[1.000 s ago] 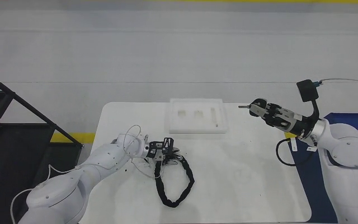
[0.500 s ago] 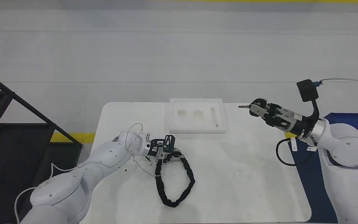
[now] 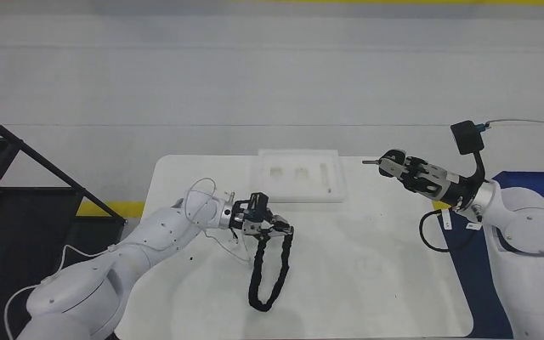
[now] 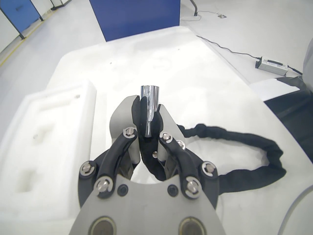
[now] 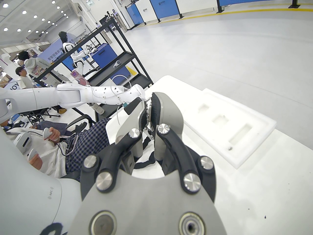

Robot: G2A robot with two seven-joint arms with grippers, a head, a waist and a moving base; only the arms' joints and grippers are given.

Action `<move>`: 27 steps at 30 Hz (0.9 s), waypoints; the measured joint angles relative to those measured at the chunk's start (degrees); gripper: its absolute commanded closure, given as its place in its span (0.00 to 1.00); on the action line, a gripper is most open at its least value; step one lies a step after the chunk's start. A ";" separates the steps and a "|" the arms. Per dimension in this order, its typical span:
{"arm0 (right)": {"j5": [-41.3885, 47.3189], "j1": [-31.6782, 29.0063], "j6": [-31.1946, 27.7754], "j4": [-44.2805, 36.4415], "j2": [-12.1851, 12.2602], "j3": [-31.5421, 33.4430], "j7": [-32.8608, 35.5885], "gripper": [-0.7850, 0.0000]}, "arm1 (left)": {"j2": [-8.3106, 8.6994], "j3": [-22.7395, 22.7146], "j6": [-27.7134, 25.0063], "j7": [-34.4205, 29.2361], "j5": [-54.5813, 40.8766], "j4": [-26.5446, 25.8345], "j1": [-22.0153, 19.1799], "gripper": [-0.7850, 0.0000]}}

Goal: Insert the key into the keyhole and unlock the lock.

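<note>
My left gripper (image 3: 270,225) (image 4: 147,110) is shut on the lock's chrome cylinder (image 4: 149,101), whose open end points away from the wrist. The lock's black sleeved chain (image 3: 270,274) (image 4: 247,145) trails from it in a narrow loop toward the table's front. My right gripper (image 3: 388,162) (image 5: 148,113) hovers over the table's far right part, shut on the key (image 3: 371,161), whose thin shaft pokes out leftward. Between the right fingers a bit of metal (image 5: 146,117) shows. A wide gap of table lies between key and lock.
A white foam tray (image 3: 299,177) (image 4: 49,128) (image 5: 234,128) with several recesses lies at the table's far edge, between the two grippers. A black rack (image 3: 30,174) stands off the table's left side. Bare white tabletop (image 3: 374,263) spreads to the right of the chain.
My left gripper has moved right and slightly away from the front with the lock, pulling the chain from a round loop into a long narrow one. The right arm has kept still.
</note>
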 measured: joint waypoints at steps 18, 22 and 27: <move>9.03 -2.11 7.12 -5.99 1.37 -3.77 11.18 1.00 | 7.77 -5.01 7.02 7.01 -4.23 -18.58 -0.21 1.00; 10.61 -2.20 8.89 -7.31 1.62 -4.62 12.38 1.00 | 8.81 -6.44 9.64 9.63 -2.94 -21.17 0.18 1.00; 9.51 -2.14 11.02 -8.04 1.88 -5.50 11.81 1.00 | 9.36 -8.27 13.61 12.78 -0.85 -22.00 0.98 1.00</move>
